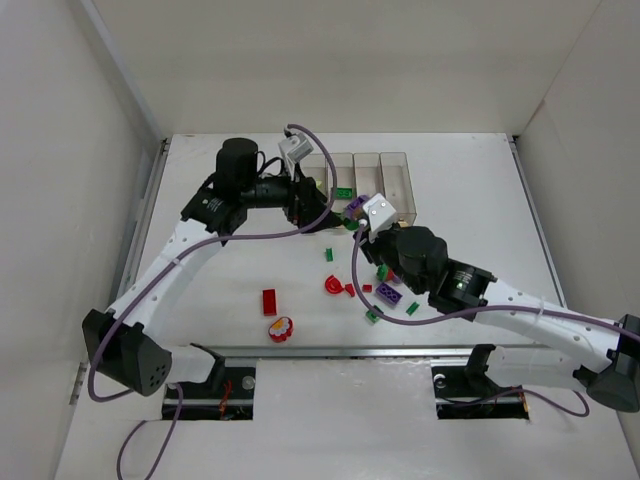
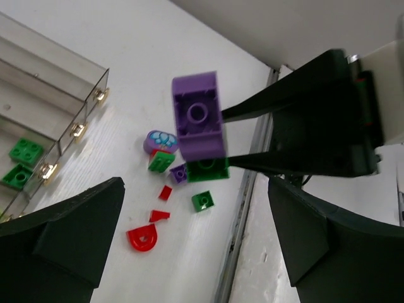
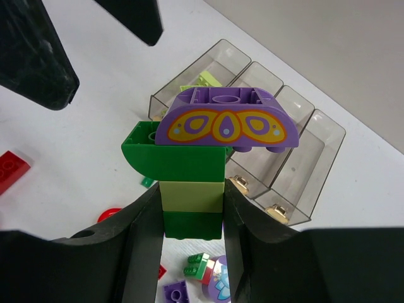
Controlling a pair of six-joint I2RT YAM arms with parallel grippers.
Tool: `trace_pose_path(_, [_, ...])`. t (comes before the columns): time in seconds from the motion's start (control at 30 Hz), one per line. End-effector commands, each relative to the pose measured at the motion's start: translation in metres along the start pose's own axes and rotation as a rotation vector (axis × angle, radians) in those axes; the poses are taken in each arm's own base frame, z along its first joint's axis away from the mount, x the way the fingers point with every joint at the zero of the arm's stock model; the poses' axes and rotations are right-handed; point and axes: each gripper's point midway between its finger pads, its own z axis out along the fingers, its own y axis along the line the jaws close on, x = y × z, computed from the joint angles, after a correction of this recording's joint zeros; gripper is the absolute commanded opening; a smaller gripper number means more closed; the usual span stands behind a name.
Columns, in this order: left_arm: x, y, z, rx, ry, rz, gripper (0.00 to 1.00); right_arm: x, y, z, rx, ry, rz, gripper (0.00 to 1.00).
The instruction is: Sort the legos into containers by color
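The left gripper (image 1: 320,212) hovers at the near end of the row of clear containers (image 1: 395,170), its jaws spread wide and empty. Just right of it, the right gripper (image 3: 192,211) has its jaws closed on a stack of legos (image 3: 189,183), green and yellow-green bricks topped by a purple arched brick (image 3: 226,126). Loose red legos (image 1: 269,301) lie on the table (image 1: 470,220), and green bricks (image 2: 26,150) sit in one container.

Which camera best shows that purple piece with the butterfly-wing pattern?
The right wrist view: the purple piece faces it, pattern plain, atop the stack in the right gripper. The left wrist view shows only its hollow side; the top view, a small purple speck.
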Motion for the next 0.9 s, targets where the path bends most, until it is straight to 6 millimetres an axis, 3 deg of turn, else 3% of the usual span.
trace_pose_path(0.0, [-0.035, -0.021, 0.005, 0.015, -0.072, -0.004, 0.96, -0.042, -0.006, -0.007, 0.005, -0.122, 0.064, 0.0])
trace_pose_path(0.13, [-0.043, -0.031, 0.011, 0.039, -0.098, 0.0, 1.0, -0.045, -0.004, -0.005, -0.005, -0.126, 0.064, 0.0])
trace_pose_path(0.23, [-0.045, -0.022, 0.016, 0.017, -0.103, -0.025, 0.97, -0.045, -0.001, -0.004, -0.019, -0.121, 0.068, 0.0])
trace_pose_path(0.37, [-0.026, 0.002, 0.028, -0.029, -0.056, -0.034, 0.91, -0.046, 0.002, -0.004, -0.033, -0.123, 0.077, 0.0])
trace_pose_path(0.47, [-0.024, 0.004, 0.033, -0.01, -0.05, -0.054, 0.87, -0.044, 0.006, -0.002, -0.045, -0.117, 0.082, 0.0])
trace_pose_path(0.63, [-0.031, 0.003, 0.038, 0.018, -0.059, -0.056, 0.71, -0.044, 0.006, -0.002, -0.045, -0.117, 0.091, 0.0])
trace_pose_path(0.77, [-0.029, -0.001, 0.04, 0.057, -0.048, -0.067, 0.53, -0.044, 0.006, -0.002, -0.046, -0.116, 0.1, 0.0])
trace_pose_path(0.87, [-0.027, -0.007, 0.039, 0.085, -0.04, -0.076, 0.35, -0.041, 0.008, 0.001, -0.047, -0.108, 0.096, 0.0])
